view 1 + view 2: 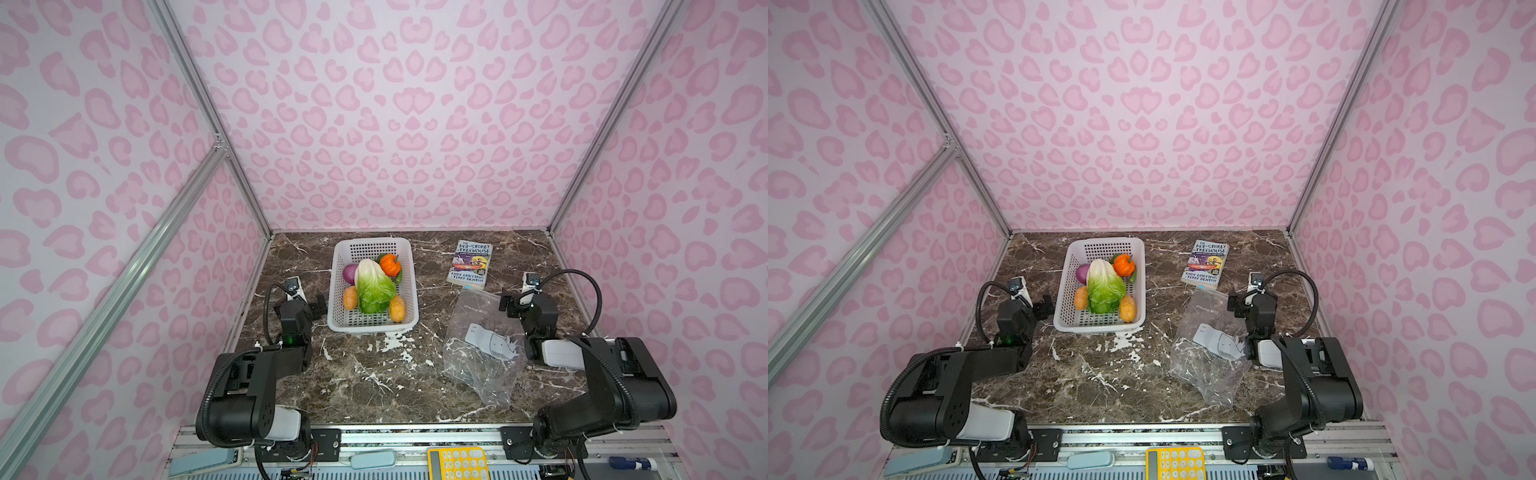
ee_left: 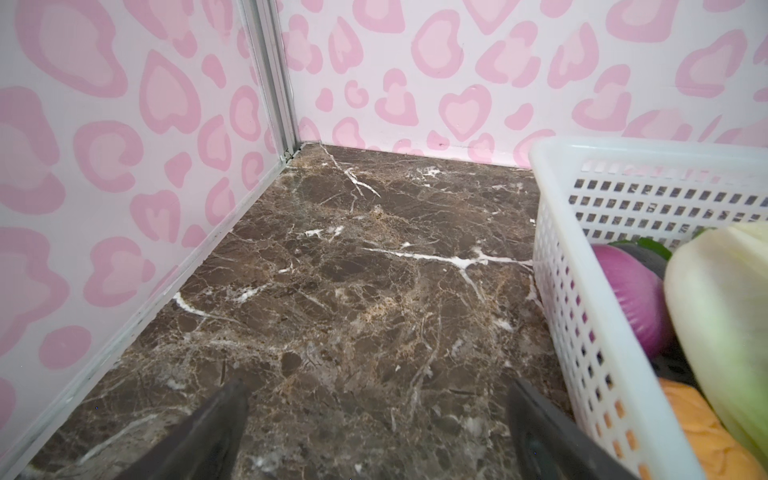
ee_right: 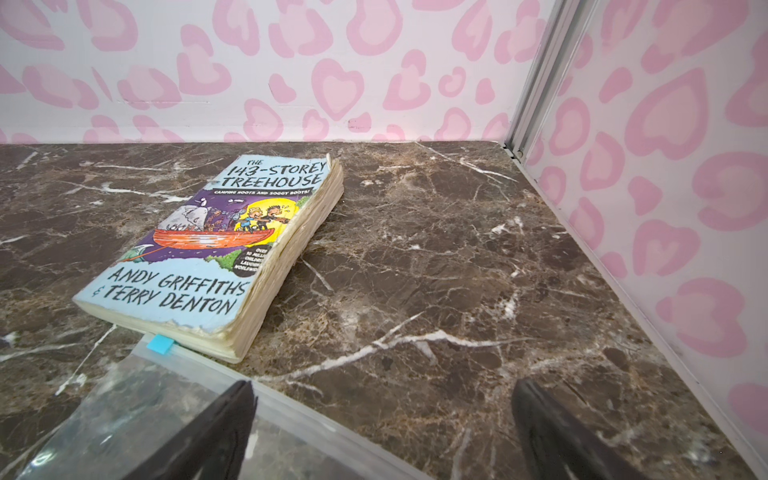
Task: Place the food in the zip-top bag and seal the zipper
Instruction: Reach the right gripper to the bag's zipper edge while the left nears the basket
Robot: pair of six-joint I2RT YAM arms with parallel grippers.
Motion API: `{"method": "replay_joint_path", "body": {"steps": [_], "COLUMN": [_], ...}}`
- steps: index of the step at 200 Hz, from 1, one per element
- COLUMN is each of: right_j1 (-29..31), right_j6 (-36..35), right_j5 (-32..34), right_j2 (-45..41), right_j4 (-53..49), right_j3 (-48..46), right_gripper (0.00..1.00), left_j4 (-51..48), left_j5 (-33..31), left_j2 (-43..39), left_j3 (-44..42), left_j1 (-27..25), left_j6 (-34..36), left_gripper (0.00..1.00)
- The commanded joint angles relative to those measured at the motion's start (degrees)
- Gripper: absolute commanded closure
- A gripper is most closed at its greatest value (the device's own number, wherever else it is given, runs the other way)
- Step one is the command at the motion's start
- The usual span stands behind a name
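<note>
White basket, green-and-white cabbage, orange pumpkin, purple onion, brown marble table

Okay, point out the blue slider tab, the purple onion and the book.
blue slider tab (image 3: pixel 160 345): right wrist view, middle of the tab.
purple onion (image 2: pixel 627 299): left wrist view, its rounded side.
book (image 1: pixel 469 264): in a top view, middle of the cover.
</note>
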Motion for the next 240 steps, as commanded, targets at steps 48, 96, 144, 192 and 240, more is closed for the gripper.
{"method": "replay_joint_path", "body": {"steps": [48,96,144,192,240], "right_j1": [0.1,2.11,5.37,4.05,3.12], "right_j6": [-2.44,-1.65,-5.84,-11.37,-13.98], "right_j5": [-11.38,-17.8,-14.88,-12.5,-14.89], "right_j2": [-4.96,6.06,11.23,18.41,24.43], "right_j4": [-46.41,-74.93,-83.64,-84.07,-83.44], "right_j3": [22.32,40.24,45.6,48.11,49.99], "right_gripper": [0.07,0.14,0.1,0.02,0.08], "left_j4": [-17.26,-41.63,-47.78,-47.43,-46.45], "left_j5": [-3.48,0.51,16.45,31.57,32.81], "left_j2": [-11.82,-14.65,-11.33,-8.74,-11.64], "left_j3": [7.26,22.61,28.88,32.11,30.91], "left_j1": [2.45,2.15,-1.03,-1.5,-1.93], "left_j6": [-2.24,-7.5,-7.43,-16.27,-17.74], "left_gripper": [0.02,0.02,0.02,0.02,0.02]}}
